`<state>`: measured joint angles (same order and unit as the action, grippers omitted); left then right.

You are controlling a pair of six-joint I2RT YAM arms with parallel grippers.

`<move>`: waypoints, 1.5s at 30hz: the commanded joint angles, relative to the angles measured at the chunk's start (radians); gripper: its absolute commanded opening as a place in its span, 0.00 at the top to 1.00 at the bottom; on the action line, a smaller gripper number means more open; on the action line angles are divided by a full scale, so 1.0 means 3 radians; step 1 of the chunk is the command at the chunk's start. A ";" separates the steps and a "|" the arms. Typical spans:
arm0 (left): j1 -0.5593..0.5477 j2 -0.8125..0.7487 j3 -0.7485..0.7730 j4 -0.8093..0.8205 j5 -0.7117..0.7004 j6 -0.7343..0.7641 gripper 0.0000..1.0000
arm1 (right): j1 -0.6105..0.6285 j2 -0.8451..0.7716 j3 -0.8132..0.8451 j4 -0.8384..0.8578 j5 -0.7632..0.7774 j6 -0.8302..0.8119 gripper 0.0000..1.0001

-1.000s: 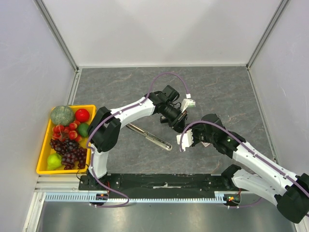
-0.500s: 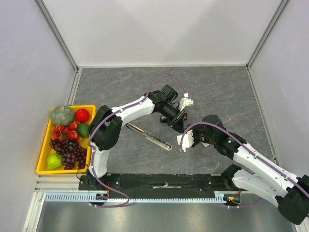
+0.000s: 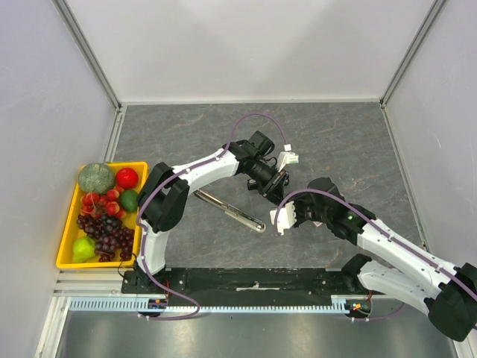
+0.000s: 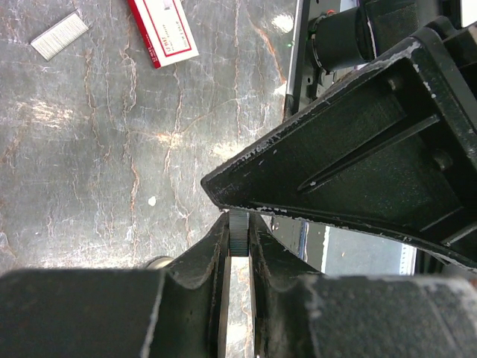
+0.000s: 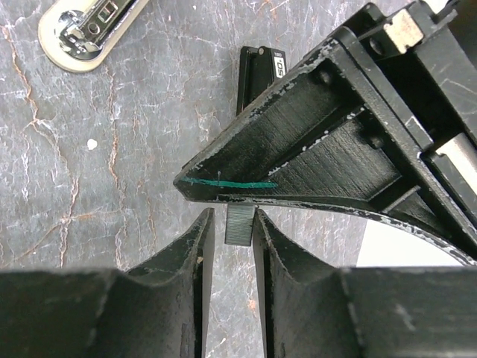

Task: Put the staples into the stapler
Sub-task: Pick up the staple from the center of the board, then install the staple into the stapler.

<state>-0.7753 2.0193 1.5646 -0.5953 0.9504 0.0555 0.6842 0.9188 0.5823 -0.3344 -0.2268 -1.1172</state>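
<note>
The stapler (image 3: 231,211) lies opened out flat on the table, and its end shows in the right wrist view (image 5: 86,30). My left gripper (image 3: 279,188) (image 4: 238,224) is shut on a small grey staple strip (image 4: 238,233), held above the table. My right gripper (image 3: 282,218) (image 5: 232,224) meets it tip to tip. The strip (image 5: 240,225) stands between the right jaws, against one finger, with a gap to the other. The white and red staples box (image 4: 162,30) lies on the table beside a loose grey strip (image 4: 59,35).
A yellow tray (image 3: 67,224) with fruit stands at the left edge of the table. Grey walls close the space on three sides. The arms' base rail runs along the near edge.
My right gripper's jaws have narrowed around the staple strip and the arm has stayed beside the left gripper. The left gripper has stayed shut on the strip.
</note>
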 commanded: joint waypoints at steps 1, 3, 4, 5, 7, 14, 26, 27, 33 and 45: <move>0.0002 0.0023 0.0102 0.0082 0.0155 -0.0103 0.80 | 0.0025 -0.0025 -0.0018 0.0153 0.0066 0.0052 0.69; 0.0002 0.0029 0.0097 0.0082 0.0150 -0.0098 0.77 | 0.0025 -0.0046 -0.0013 0.0148 0.0076 0.0058 0.74; 0.0007 0.0034 0.0097 0.0077 0.0150 -0.0098 0.75 | 0.0025 -0.0066 -0.0013 0.0148 0.0071 0.0063 0.74; 0.0002 0.0034 0.0092 0.0082 0.0150 -0.0103 0.74 | 0.0025 -0.0076 -0.0013 0.0148 0.0071 0.0063 0.74; 0.0007 0.0039 0.0092 0.0082 0.0150 -0.0103 0.69 | 0.0025 -0.0097 -0.0008 0.0138 0.0076 0.0063 0.77; 0.0038 -0.0002 0.0087 0.0077 0.0135 -0.0098 0.50 | 0.0025 -0.0133 0.0002 0.0072 0.0127 0.0042 0.79; 0.0876 -0.0753 0.0026 0.0052 -0.0069 0.0091 0.04 | 0.0025 0.0071 0.0344 -0.0424 0.0071 0.0476 0.81; 0.0993 -0.0890 -0.0030 0.0011 -0.0090 0.0177 0.04 | 0.0020 0.0112 0.0385 -0.0455 0.0066 0.0528 0.81; 0.1514 -0.1458 -0.0474 -0.0194 -0.0437 0.0489 0.03 | 0.0071 0.0720 0.1013 -0.0910 0.0020 0.1125 0.78; 0.2349 -0.2630 -0.1523 0.0128 -0.1597 0.0894 0.00 | 0.0444 0.2280 0.2594 -0.1795 -0.0191 0.2624 0.79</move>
<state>-0.0959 1.3121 1.1481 -0.6174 0.6098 0.2394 0.7723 1.5425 1.3006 -0.7692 -0.2573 -0.4976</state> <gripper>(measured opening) 0.993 0.226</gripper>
